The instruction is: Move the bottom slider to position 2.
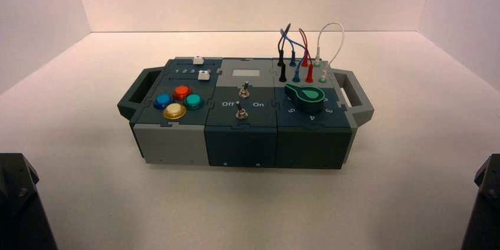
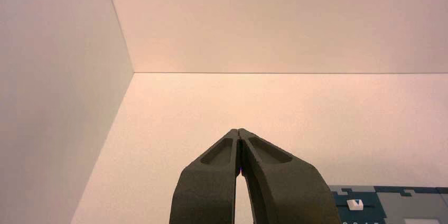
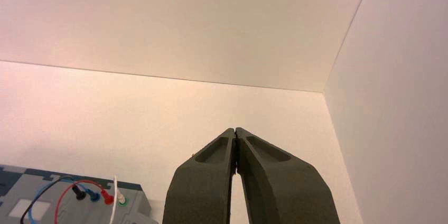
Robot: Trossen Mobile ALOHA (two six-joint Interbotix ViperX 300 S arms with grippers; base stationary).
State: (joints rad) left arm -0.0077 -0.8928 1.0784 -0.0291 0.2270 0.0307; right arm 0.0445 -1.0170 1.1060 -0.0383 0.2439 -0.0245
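The bottom slider's white square knob (image 1: 204,75) sits on the nearer of two dark tracks at the box's left rear. Small white digits run along that track, and the digit 2 (image 1: 184,71) lies to the knob's left. My left gripper (image 2: 239,130) is shut on nothing and hangs well short of the box, at the near left. My right gripper (image 3: 235,129) is shut too, holds nothing, and is parked at the near right. The left wrist view catches one white slider knob (image 2: 355,204) at the box's corner; I cannot tell which slider it belongs to.
The twin white knob (image 1: 198,60) sits on the track behind. In front of the sliders are round coloured buttons (image 1: 177,101). Two toggle switches (image 1: 242,100) stand mid-box, with a green dial (image 1: 306,96) and plugged wires (image 1: 301,55) on the right. White walls enclose the table.
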